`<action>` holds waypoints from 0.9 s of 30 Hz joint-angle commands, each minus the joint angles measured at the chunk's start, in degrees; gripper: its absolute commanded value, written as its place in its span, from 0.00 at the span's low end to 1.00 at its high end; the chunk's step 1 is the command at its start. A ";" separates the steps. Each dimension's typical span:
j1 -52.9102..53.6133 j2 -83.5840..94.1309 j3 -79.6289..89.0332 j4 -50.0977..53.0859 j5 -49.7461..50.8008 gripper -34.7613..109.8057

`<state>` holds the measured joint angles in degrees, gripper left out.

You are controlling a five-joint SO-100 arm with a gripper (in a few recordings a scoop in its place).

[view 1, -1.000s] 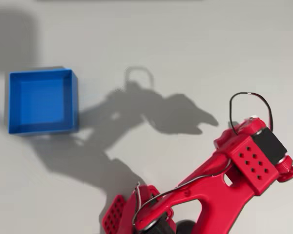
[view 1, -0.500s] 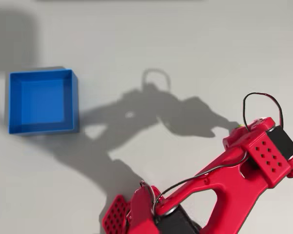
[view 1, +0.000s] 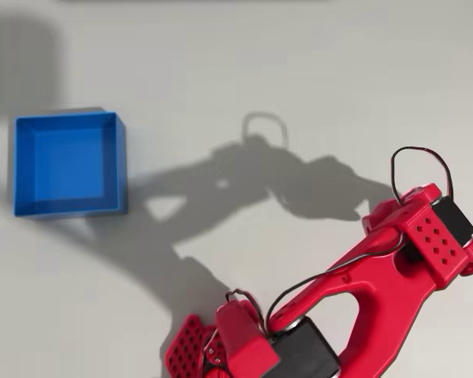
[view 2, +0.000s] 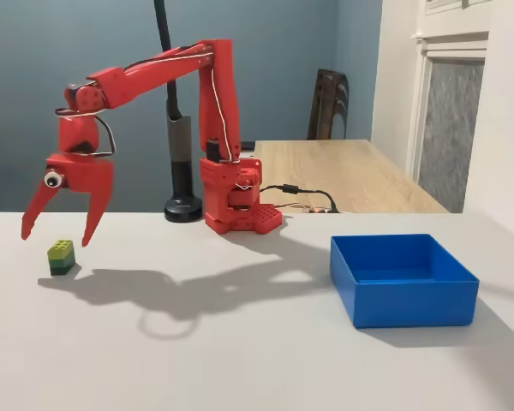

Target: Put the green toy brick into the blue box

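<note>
In the fixed view the green toy brick (view 2: 61, 257) sits on the white table at the far left, lime on top with a darker green lower half. My red gripper (view 2: 58, 235) hangs just above it, open, pointing down, with one fingertip (view 2: 27, 233) left of the brick and the other to its right. Nothing is held. The blue box (view 2: 403, 278) stands far off to the right, empty. In the overhead view the blue box (view 1: 69, 164) is at the left, and the arm's wrist block (view 1: 430, 236) at the right covers the brick.
The red arm base (view 2: 237, 201) stands at the back of the table beside a black lamp stand (view 2: 182, 175). A wooden table (view 2: 351, 171) and a dark chair (view 2: 329, 103) are behind. Bare white tabletop lies between brick and box.
In the overhead view the arm's wrist has swung right and slightly away from the box, and its shadow has shifted right with it. The box has not moved.
</note>
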<state>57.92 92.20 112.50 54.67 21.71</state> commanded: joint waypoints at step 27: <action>2.64 -5.01 3.34 -9.67 1.58 0.24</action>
<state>59.59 86.22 116.02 45.35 22.76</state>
